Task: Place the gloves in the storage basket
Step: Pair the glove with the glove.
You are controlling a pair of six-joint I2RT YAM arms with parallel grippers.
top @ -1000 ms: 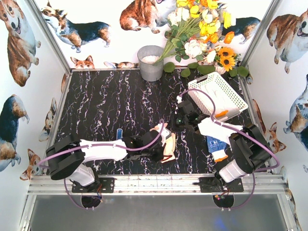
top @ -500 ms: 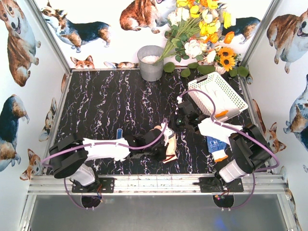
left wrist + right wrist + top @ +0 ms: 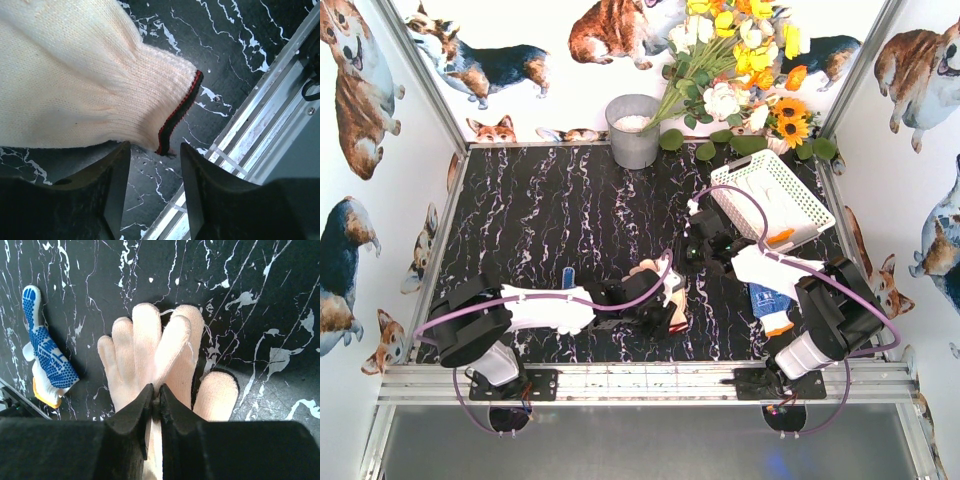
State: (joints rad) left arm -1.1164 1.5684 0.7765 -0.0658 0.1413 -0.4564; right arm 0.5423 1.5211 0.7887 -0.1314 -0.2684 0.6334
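Note:
A cream knit glove (image 3: 672, 292) with a red-and-black cuff edge lies on the black marble table between my two grippers. My left gripper (image 3: 154, 146) is open; the cuff (image 3: 172, 120) lies just beyond its tips, free of both jaws. In the top view my left gripper (image 3: 656, 310) sits at the glove's near side. My right gripper (image 3: 156, 390) is shut, pinching the same glove (image 3: 150, 345) at the base of its fingers. A blue-dotted glove (image 3: 47, 357) lies to the left. The white storage basket (image 3: 765, 185) stands tilted at the back right, with an orange-cuffed glove (image 3: 780, 237) in it.
Another blue-and-white glove (image 3: 768, 300) lies partly under the right arm. A grey metal bucket (image 3: 633, 130) and a bunch of flowers (image 3: 740, 60) stand at the back. The aluminium rail (image 3: 265, 125) runs close beside my left gripper.
My left gripper's jaws have parted and let go of the glove's cuff. The left arm has crept a little to the right. The right gripper keeps its pinch.

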